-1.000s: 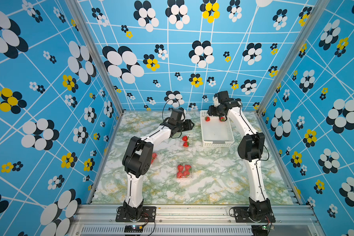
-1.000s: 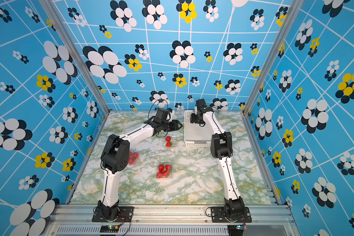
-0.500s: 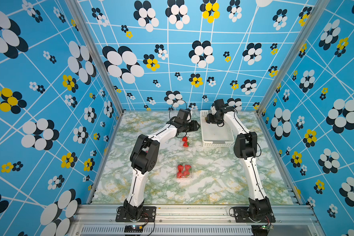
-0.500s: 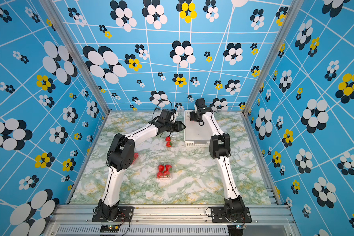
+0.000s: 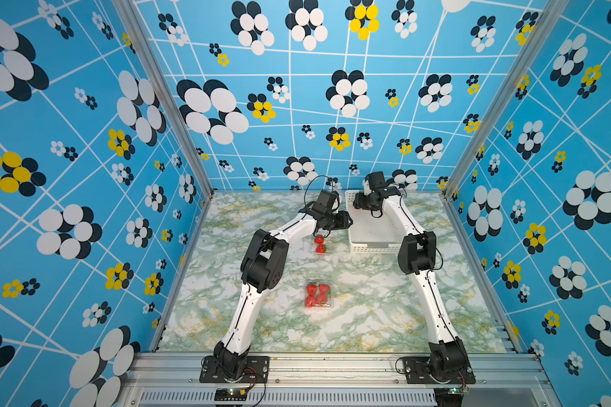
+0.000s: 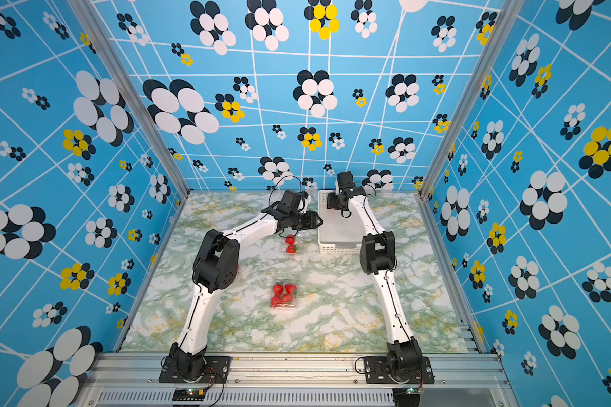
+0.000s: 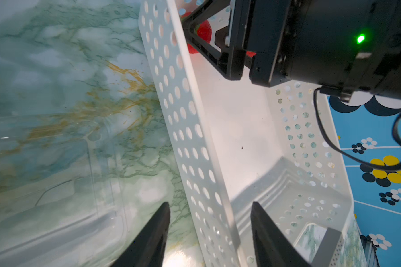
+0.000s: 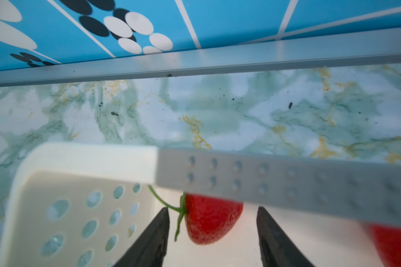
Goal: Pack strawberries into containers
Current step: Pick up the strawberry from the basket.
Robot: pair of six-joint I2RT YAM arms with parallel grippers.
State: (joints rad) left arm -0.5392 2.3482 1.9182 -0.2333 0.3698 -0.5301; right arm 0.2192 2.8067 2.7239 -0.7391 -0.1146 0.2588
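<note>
At the far end of the marbled worktop, the white perforated basket stood right of centre. The right end effector was lowered into the far left corner of the basket. Its jaws were apart and straddled one strawberry lying on the basket floor. The green cap of the fruit lay close to one finger, and a visible gap separated the fruit from the opposite finger, so the fruit was not clamped. A second strawberry lay further along the same floor, partly cut off by the frame edge.

The left end effector hovered just outside the left wall of the basket, jaws apart and holding nothing. In the left wrist view, that wall showed between the two fingertips.

Three clear containers stood on the worktop, well apart:
- the far container, near the basket and below the left wrist, held two strawberries
- the near container, near the worktop centre, held four strawberries
- the left container, mostly hidden behind the left arm, held strawberries too
</note>
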